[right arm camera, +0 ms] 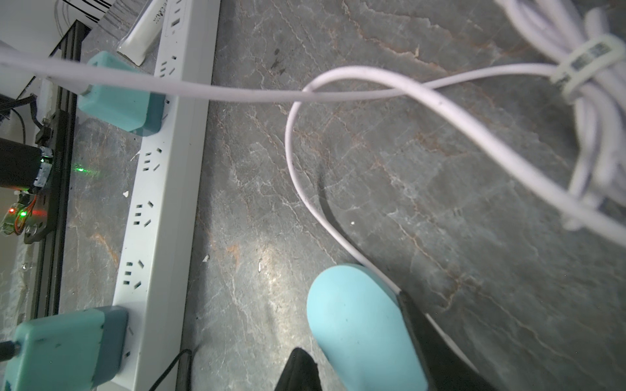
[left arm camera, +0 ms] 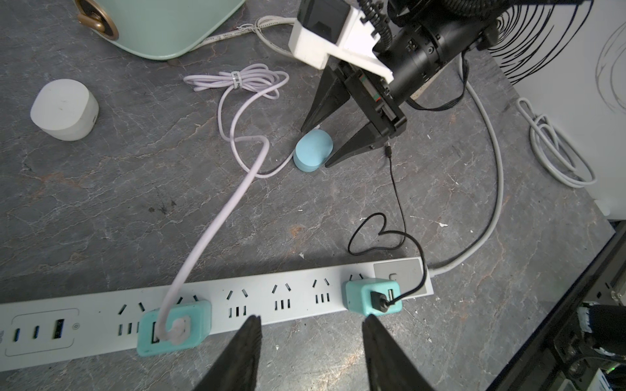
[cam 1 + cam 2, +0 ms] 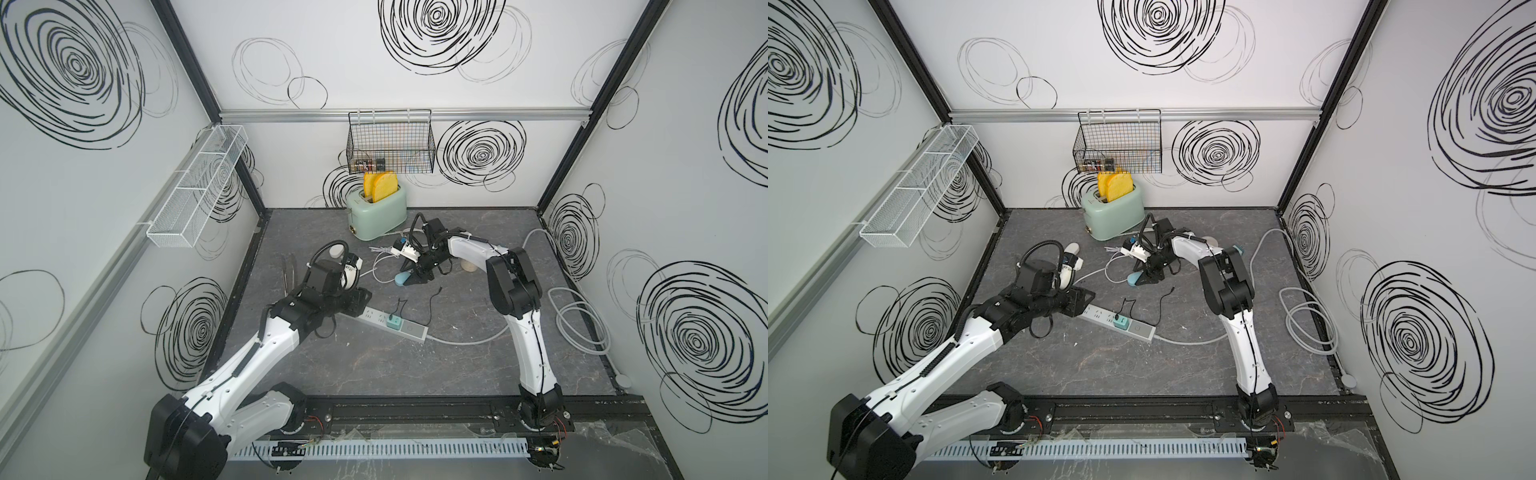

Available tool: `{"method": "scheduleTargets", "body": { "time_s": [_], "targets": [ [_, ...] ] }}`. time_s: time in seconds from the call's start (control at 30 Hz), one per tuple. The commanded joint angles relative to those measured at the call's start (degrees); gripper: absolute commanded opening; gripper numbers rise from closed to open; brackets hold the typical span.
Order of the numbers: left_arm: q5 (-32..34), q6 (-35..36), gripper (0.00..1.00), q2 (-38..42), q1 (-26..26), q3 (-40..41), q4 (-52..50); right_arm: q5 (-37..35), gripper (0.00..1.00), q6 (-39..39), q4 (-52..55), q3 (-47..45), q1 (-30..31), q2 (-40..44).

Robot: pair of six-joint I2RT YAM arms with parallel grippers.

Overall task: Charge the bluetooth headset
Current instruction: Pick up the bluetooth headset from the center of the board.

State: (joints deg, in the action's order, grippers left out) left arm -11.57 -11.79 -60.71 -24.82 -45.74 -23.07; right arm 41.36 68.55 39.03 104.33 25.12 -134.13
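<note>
While the right gripper [image 2: 317, 147] stands over the blue headset case [image 2: 311, 154] with 1 finger at each side, I cannot tell whether its jaws already pinch the case or only bracket it. In a top view the case [image 3: 401, 277] lies on the table [image 3: 415, 374] at 12 o'clock from the power strip [image 3: 411, 330] and 5 o'clock from the toaster [image 3: 376, 216]. The left gripper [image 2: 311, 355] hangs released and empty over the strip.

A lilac cable [image 2: 216, 233] runs from 1 teal adapter [image 2: 174, 323] to the case's edge, but whether it is seated there is hidden. The black cable [image 2: 396, 203], fed from the other adapter [image 2: 364, 298], ends in a free plug [image 2: 389, 150] at 3 o'clock of the case, just beside a finger.

The risks, as I judge them:
- The rounded shell may squirt out if squeezed off-centre.
- A lift could tighten the lilac cable and jerk it loose.
- A sweeping finger could knock the black plug away.
</note>
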Motion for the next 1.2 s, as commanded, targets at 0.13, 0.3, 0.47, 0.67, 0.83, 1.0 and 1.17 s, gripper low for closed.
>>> {"method": "scheduleTargets", "body": {
  "time_s": [0.13,0.3,0.47,0.67,0.83,1.0,1.17],
  "targets": [
    [-0.3,0.1,0.53,0.6,0.5,0.4,1.2,1.0,0.59,1.3,3.2,2.9,0.0,-2.0],
    [-0.5,0.1,0.52,0.7,0.6,0.5,1.2,1.2,0.56,1.8,4.5,4.3,0.0,-2.7],
    [-0.5,0.3,0.52,0.9,0.8,0.5,1.3,1.4,0.56,2.2,5.3,5.0,0.1,-3.3],
    [-0.6,0.4,0.52,0.9,1.1,0.5,1.4,1.4,0.58,2.7,6.0,5.4,0.2,-3.6],
    [-0.7,0.4,0.52,0.9,1.1,0.5,1.4,1.4,0.55,2.8,7.0,6.6,0.3,-4.3],
    [-0.7,0.4,0.52,0.9,1.2,0.5,1.4,1.7,0.50,3.0,7.7,7.1,0.2,-4.6],
    [-0.7,0.4,0.52,0.8,1.2,0.5,1.6,2.8,0.42,3.0,8.1,7.5,-0.1,-4.4]
  ]
}}
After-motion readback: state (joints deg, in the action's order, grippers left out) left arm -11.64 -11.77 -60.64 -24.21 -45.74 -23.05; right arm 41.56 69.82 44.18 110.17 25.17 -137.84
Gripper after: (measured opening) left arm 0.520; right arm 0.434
